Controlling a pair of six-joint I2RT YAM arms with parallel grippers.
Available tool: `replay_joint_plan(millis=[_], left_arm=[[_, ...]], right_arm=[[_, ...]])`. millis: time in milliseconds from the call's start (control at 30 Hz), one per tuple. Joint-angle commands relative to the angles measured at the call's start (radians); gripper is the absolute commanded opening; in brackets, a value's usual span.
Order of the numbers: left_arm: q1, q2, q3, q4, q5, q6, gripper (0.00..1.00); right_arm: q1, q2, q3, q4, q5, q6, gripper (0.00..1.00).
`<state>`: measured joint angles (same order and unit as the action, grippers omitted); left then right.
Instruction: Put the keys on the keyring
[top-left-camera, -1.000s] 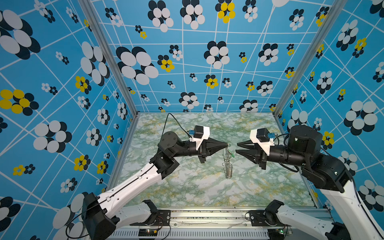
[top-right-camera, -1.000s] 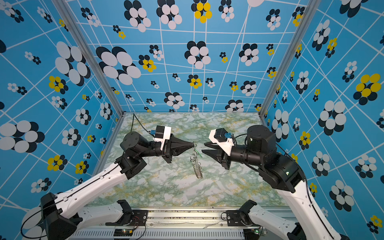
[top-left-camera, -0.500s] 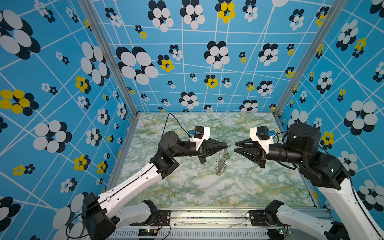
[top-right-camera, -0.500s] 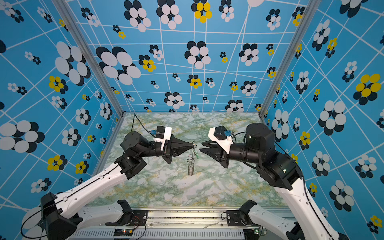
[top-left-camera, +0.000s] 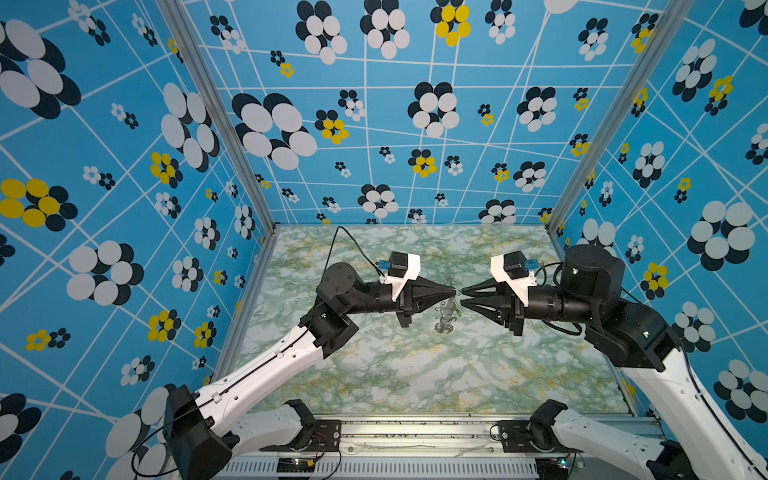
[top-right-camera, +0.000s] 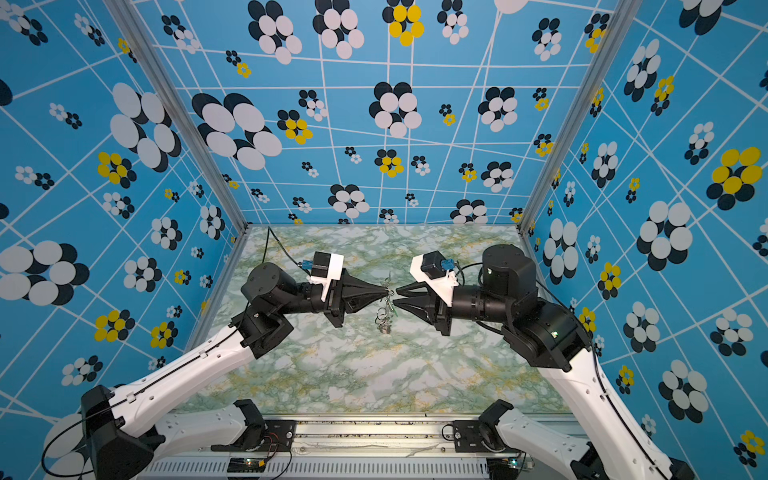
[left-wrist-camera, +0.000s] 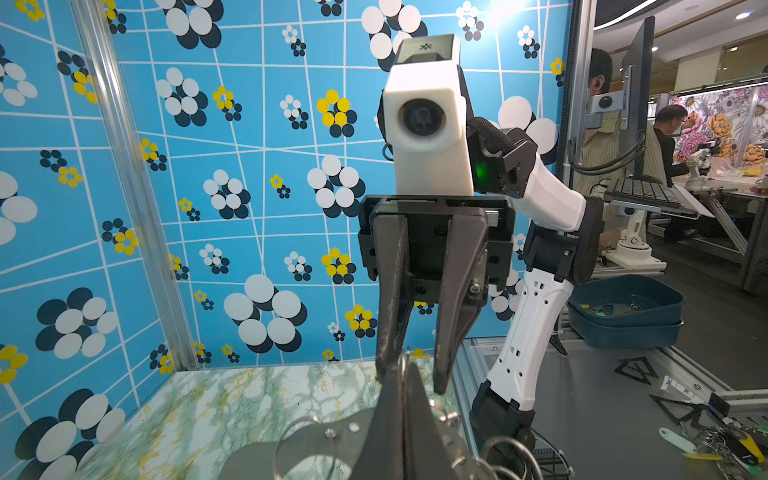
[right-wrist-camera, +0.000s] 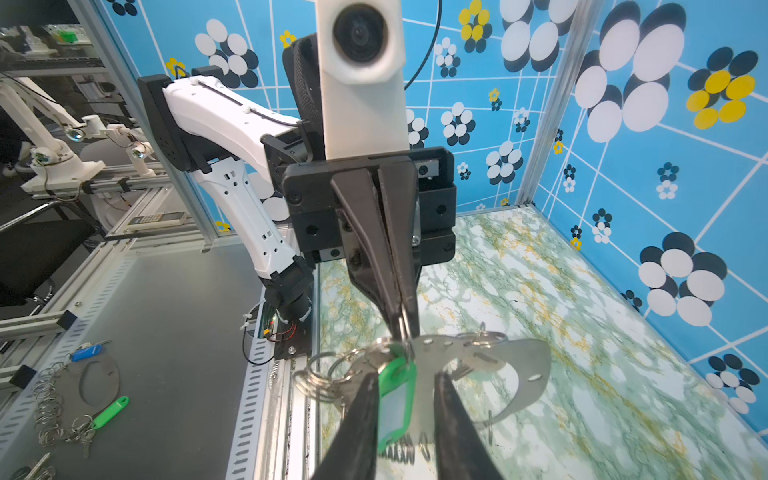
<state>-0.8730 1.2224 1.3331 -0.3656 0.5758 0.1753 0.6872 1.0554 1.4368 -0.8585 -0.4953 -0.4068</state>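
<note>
Pinching keyring (right-wrist-camera: 519, 361) aloft over desk (top-left-camera: 374, 374) with left jaws; straddling green key (right-wrist-camera: 395, 399) hanging off it with right jaws spread. Risking slip of thin edge grip, dropping both.

Blue flower-print walls (top-left-camera: 415, 124) at 9, 12, 3 o'clock; aluminium corner posts (top-left-camera: 216, 116). Green-marbled tabletop (top-left-camera: 395, 374). Beyond open 6 o'clock side: grey platform (left-wrist-camera: 602, 415), monitor (left-wrist-camera: 640, 83), stacked blue bins (left-wrist-camera: 623, 320).

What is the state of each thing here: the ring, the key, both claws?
Ring: held up, hanging in the air.
Key: hangs by the ring; whether threaded on, unclear.
Left claw: shut on the ring.
Right claw: open, the key between its fingers.
</note>
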Motion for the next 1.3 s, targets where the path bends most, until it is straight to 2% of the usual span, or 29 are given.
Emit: replay_joint_plan(millis=[0,733,967,1267], left_arm=[[-0.007,-0.015,0.021,0.021,0.002,-0.008,0.16],[-0.006,-0.023,0.026,0.025,0.017,-0.019,0.07],[-0.007,-0.027,0.028,0.031,0.024,-0.025,0.1],[-0.006,-0.027,0.033,0.028,0.025,-0.023,0.1]], right_arm=[[0.009,-0.014,0.012,0.039,-0.015,0.005,0.0],[0.008,-0.014,0.017,0.031,-0.012,0.005,0.0],[0.009,-0.014,0.016,0.029,-0.009,0.003,0.0],[0.009,-0.013,0.017,0.028,-0.006,0.003,0.0]])
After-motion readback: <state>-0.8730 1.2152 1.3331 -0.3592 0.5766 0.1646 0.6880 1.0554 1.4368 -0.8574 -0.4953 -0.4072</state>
